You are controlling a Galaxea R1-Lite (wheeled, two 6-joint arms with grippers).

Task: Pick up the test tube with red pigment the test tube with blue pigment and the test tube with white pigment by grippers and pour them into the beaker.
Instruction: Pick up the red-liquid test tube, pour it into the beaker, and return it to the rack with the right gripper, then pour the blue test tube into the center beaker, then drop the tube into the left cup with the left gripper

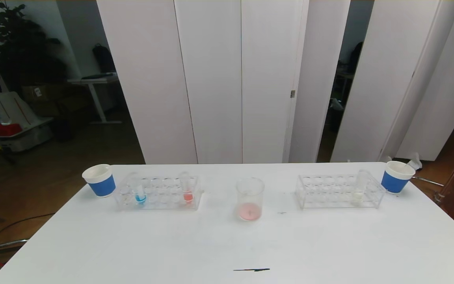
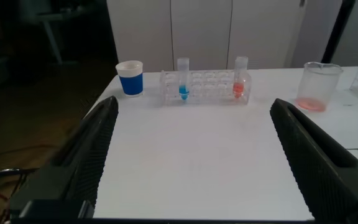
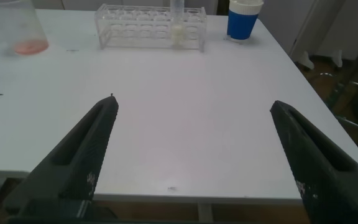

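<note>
Glass beaker, cylindrical, pink residue inside.

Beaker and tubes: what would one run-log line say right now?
beaker: pink residue | blue tube, red tube: left rack | white tube: right rack | left gripper, right gripper: open, empty

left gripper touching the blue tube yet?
Apart. In the left wrist view the open left gripper hangs over the near table edge, with bare tabletop between its fingers and the test tube with blue pigment standing in its rack.
</note>
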